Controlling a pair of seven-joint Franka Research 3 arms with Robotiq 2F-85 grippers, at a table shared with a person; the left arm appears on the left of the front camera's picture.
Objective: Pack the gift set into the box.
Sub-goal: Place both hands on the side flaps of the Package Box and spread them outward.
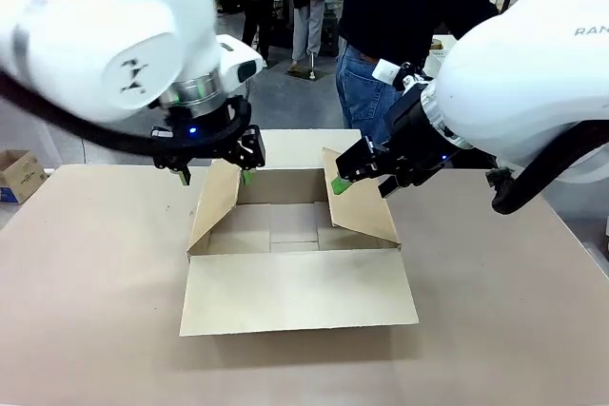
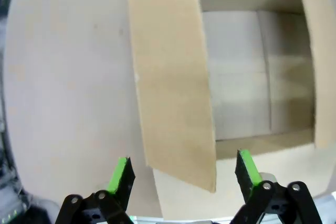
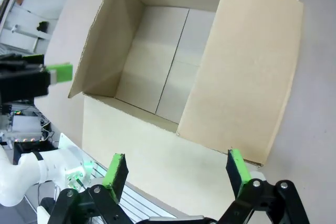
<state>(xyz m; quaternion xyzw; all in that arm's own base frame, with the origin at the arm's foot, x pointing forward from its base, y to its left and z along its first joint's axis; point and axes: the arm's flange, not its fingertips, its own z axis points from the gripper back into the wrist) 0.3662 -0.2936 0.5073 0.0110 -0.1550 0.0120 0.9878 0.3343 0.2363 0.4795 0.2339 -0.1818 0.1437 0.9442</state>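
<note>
The brown cardboard box (image 1: pixel 285 225) is opened, side flaps (image 1: pixel 295 303) raised; left claw (image 1: pixel 216 174) and right claw (image 1: pixel 363 183) are spread wide, nothing held.

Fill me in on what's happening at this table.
Two robot arms are working on an empty cardboard box, whose near flap sticks out above the table. The left gripper is open at the top edge of the left flap, and the right gripper is open at the right flap. Neither grips anything. A person stands at the far side.
</note>
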